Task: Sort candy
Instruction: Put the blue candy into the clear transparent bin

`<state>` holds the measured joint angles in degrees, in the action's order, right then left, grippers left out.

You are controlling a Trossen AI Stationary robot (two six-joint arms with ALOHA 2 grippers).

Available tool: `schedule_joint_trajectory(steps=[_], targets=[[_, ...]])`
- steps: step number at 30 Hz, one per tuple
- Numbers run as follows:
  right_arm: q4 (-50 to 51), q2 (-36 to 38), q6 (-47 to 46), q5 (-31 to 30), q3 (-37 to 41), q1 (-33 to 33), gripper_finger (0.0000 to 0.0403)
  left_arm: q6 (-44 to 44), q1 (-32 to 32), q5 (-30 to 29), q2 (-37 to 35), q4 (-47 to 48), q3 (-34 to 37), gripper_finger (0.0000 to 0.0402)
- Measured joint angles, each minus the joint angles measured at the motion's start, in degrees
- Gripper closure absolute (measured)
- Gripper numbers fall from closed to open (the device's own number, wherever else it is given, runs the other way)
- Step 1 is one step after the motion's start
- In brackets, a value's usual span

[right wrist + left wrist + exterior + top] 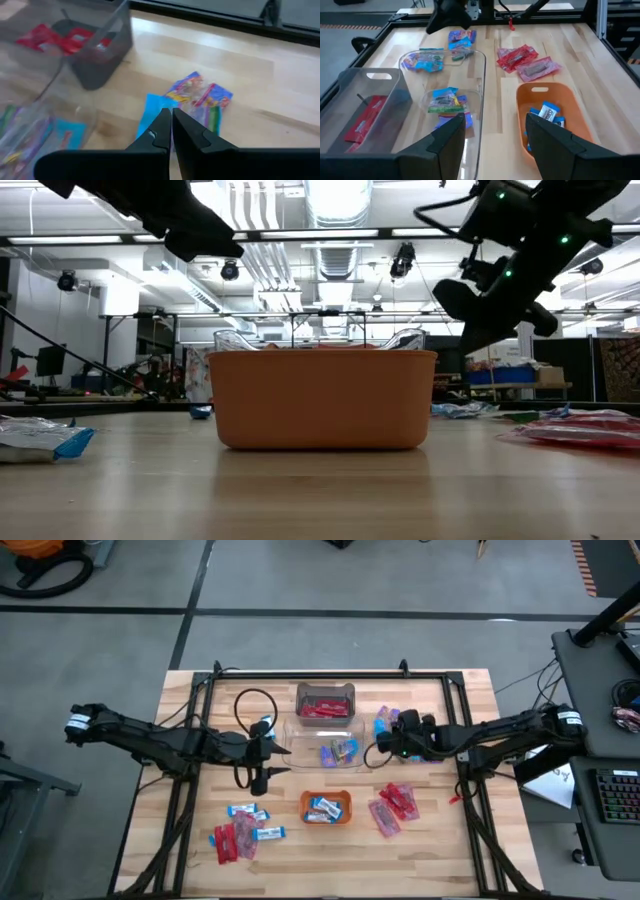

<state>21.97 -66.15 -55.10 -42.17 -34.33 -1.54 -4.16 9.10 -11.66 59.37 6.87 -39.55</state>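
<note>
Orange tray (326,816) on table (430,850), near clear bins (325,715).

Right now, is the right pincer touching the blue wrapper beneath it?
Cannot tell. Right wrist view shows the shut right pincer overlapping the blue wrapper, but neither contact nor gap shows plainly.

**Surface finishes**

Bench (430,840): pale wood planks, smooth, satin sheen. Frame (330,675) on it: black metal, matt. Candy (395,805): crinkly plastic wrappers, glossy. Clear bins (475,75): transparent plastic, shiny, glare on rims. Orange tray (320,400): opaque plastic, smooth, matt. Right gripper (171,131) fingers: black, smooth, dull-gloss plastic look.
</note>
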Motion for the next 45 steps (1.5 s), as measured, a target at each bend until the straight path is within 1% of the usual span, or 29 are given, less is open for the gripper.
schedule_joint_trajectory(steps=[3, 6, 9, 12, 16, 18, 21, 24, 29, 33, 37, 45], targets=[[0.01, 0.0, -0.45, 0.48, 0.0, 1.74, 0.0394, -1.55, 0.0, 0.02, 0.0, 0.23, 0.0, 0.021], [0.01, -0.02, -0.25, 0.55, 0.0, 2.04, 0.0394, -1.93, 0.0, 0.02, 0.0, 1.08, 0.0, 0.021], [0.05, -0.43, 2.33, 0.09, 0.0, 2.03, 0.0393, -1.93, 0.0, 0.02, -0.01, 1.42, 0.0, 0.021], [0.02, -1.22, 5.33, -0.75, 0.0, 1.96, 0.038, -1.52, 0.0, 0.02, -0.02, 1.88, 0.0, 0.021], [0.07, -2.69, 7.24, -1.73, 0.0, 0.47, 0.0334, -0.88, 0.0, 0.02, 0.0, 2.21, 0.0, 0.021], [0.07, -3.33, 5.57, -1.25, 0.0, -1.4, 0.0303, -0.8, 0.0, 0.02, 0.0, 2.32, 0.0, 0.021], [0.04, -4.15, 2.83, 1.65, 0.0, -4.61, 0.0254, -0.4, 0.0, 0.02, 0.0, 2.67, 0.0, 0.021], [0.4, -4.7, 1.81, 4.1, 0.0, -6.99, 0.0211, -0.56, 0.0, 0.02, -0.26, 5.22, 0.0, 0.021], [0.51, -4.92, -0.5, 7.53, 0.02, -8.76, 0.0163, -3.36, 0.0, 0.04, -0.16, 10.38, 0.0, 0.021], [0.36, -5.17, -1.97, 7.82, 0.02, -8.89, 0.0147, -3.43, 0.0, 0.02, 0.76, 10.64, 0.0, 0.021], [0.04, -7.14, -4.56, 7.71, 0.02, -8.89, 0.0143, -2.48, 0.0, 0.02, 1.89, 10.07, 0.0, 0.021], [-1.36, -15.49, -8.51, 7.8, 0.09, -8.87, 0.0142, -1.71, 0.0, 0.02, 6.17, 9.33, 0.0, 0.021]])
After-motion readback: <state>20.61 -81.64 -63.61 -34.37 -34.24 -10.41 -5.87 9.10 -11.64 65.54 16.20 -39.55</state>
